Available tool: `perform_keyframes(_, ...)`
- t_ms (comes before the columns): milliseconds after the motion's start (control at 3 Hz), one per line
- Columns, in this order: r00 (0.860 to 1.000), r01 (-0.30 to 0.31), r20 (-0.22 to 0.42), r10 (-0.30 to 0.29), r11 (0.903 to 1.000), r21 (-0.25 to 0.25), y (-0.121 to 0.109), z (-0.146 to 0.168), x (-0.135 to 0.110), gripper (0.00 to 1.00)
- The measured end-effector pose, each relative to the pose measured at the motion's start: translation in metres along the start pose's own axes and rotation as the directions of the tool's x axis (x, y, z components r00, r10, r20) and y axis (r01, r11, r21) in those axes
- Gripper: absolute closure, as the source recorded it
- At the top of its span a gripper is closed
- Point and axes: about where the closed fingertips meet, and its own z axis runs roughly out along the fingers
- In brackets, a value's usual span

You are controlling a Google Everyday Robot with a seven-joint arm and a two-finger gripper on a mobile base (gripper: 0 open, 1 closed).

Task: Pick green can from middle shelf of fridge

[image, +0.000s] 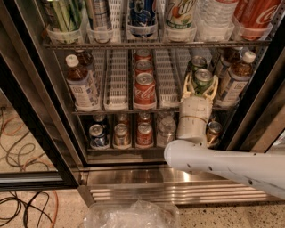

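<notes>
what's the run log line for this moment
phase: pre-grasp | gripper: around front green can | can: upright on middle shelf

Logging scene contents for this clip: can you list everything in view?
fridge: one, black frame, steel base
tall drinks: six, mixed, top shelf
Coke cans: three, red, middle shelf, centre lane
green cans: two, green, middle shelf, right of the Coke cans
bottles: four, brown, two at each end of middle shelf
small cans: about five, mixed, bottom shelf
cables: several, orange and black, floor, left
plastic bag: one, clear, floor, front
arm: one, white, from lower right
end effector: one, cream, at the front green can
</notes>
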Motion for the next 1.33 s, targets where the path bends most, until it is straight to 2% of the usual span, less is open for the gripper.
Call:
perform_keyframes(333, 1.000, 0.000, 0.000, 0.000, 1.0000, 0.000, 0.000, 0.000, 0.000, 0.92)
perform_keyframes(667, 1.000, 0.000, 0.000, 0.000, 1.0000, 0.000, 0.000, 0.000, 0.000, 1.00)
perform_keyframes(1000, 1.000, 0.000, 0.000, 0.000, 1.0000, 0.000, 0.000, 0.000, 0.000, 1.00)
perform_keyframes(1333, 1.000, -0.002, 0.016, 0.002, 0.9999, -0.010, 0.000, 0.001, -0.010, 1.00)
